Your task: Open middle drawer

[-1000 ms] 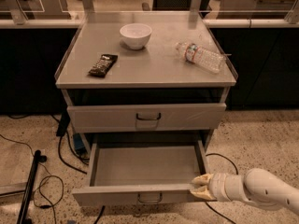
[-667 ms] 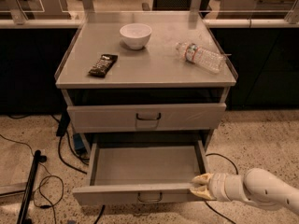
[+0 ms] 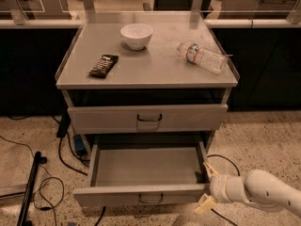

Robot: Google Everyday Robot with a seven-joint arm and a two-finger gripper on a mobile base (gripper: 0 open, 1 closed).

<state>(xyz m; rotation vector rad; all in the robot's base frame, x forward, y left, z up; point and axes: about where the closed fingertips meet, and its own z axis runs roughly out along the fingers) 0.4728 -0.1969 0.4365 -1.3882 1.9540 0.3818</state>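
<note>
The middle drawer (image 3: 146,166) is the wide shallow grey one. It stands pulled far out of the cabinet, and its inside is empty. Its small dark loop handle (image 3: 151,199) sits at the centre of the front panel. My gripper (image 3: 207,187) is at the drawer's front right corner, on a white arm (image 3: 263,192) that comes in from the lower right. Its two pale fingertips (image 3: 210,170) are spread apart, one at the drawer's right side wall and one in front of the front panel. It holds nothing.
Above the open drawer is a closed grey drawer (image 3: 148,118) with its own handle. On the cabinet top (image 3: 155,69) are a white bowl (image 3: 136,35), a dark snack bag (image 3: 103,65) and a plastic bottle (image 3: 202,56) lying on its side. Cables (image 3: 44,185) and a black pole (image 3: 29,192) lie on the floor to the left.
</note>
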